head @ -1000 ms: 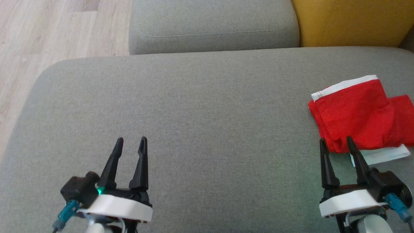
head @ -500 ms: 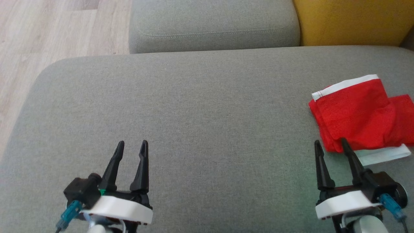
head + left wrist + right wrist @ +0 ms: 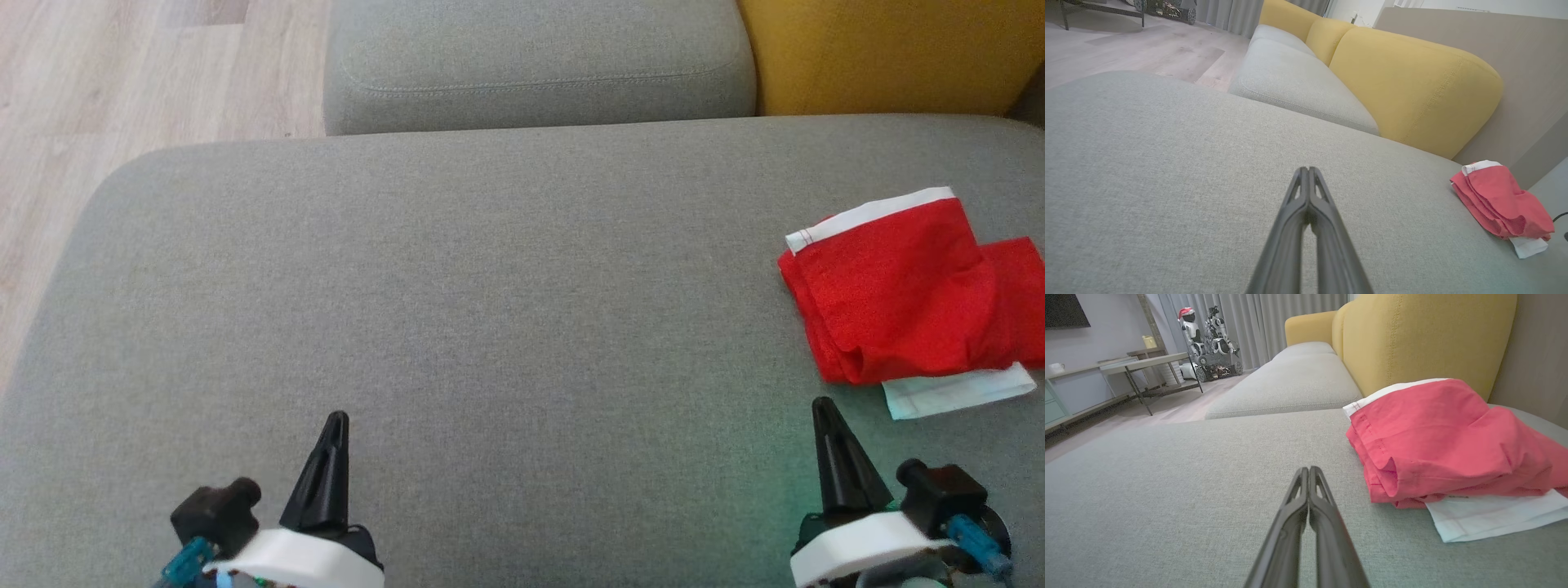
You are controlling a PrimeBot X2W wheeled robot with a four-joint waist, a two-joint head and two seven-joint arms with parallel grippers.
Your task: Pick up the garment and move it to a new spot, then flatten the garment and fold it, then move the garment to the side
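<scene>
Head view: red garment (image 3: 898, 294) folded, lying at right edge of sofa seat (image 3: 490, 310), near right gripper (image 3: 823, 406). Left gripper (image 3: 335, 420), right gripper: fingers pressed together, empty. Likely last step, garment set aside; next calls for arms clear of it.

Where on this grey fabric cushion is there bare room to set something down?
Bare: the grey fabric cushion from its left edge by the pale wooden floor across to the folded red garment with white trim. Crowded: the right end, where that garment lies.
</scene>
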